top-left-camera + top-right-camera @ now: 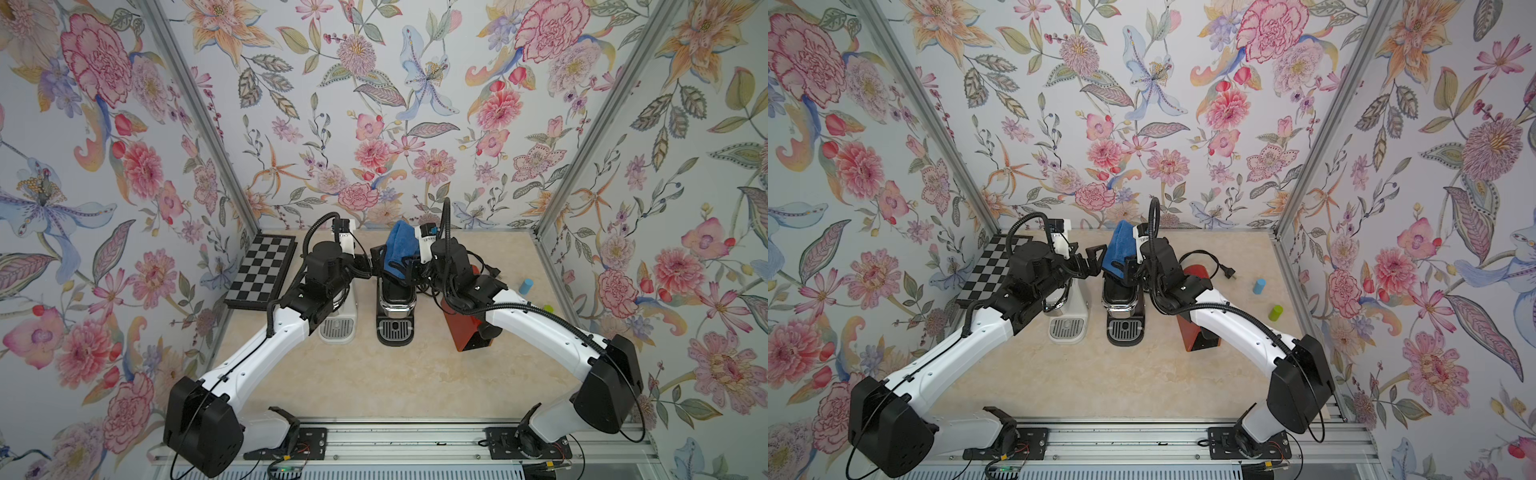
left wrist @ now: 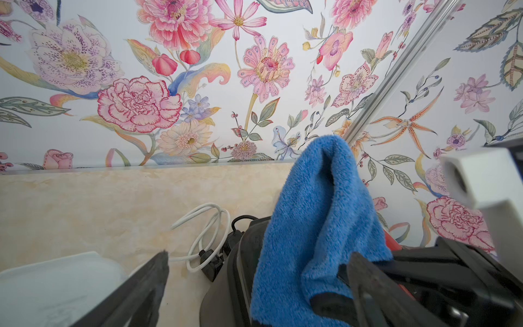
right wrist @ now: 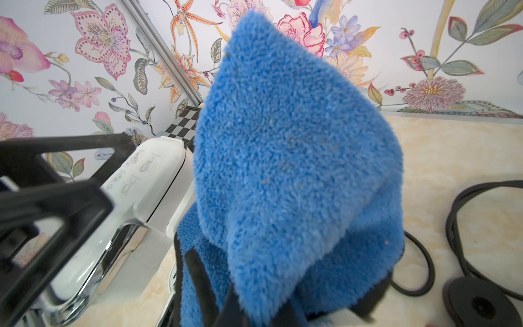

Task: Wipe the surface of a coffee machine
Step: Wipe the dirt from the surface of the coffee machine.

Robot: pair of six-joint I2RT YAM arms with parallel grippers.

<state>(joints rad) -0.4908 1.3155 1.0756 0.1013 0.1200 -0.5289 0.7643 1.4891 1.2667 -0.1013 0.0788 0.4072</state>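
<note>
- The black coffee machine (image 1: 395,301) is standing mid-table, beside a white coffee machine (image 1: 338,328).
- The blue terry cloth (image 1: 398,249) is rising over its top.
- The right gripper (image 3: 283,300) is pinching the cloth.
- The left gripper (image 1: 1093,261) is hovering spread wide, just beside it.

Floral wallpaper (image 1: 374,124) is covering three walls, showing pink, orange and blue blooms on a pale ground. Metal posts (image 1: 200,116) are running up both back corners. A beige marbled table (image 1: 374,374) is lying between the walls under soft, even light. A metal rail (image 1: 395,436) is running along its near edge.
</note>
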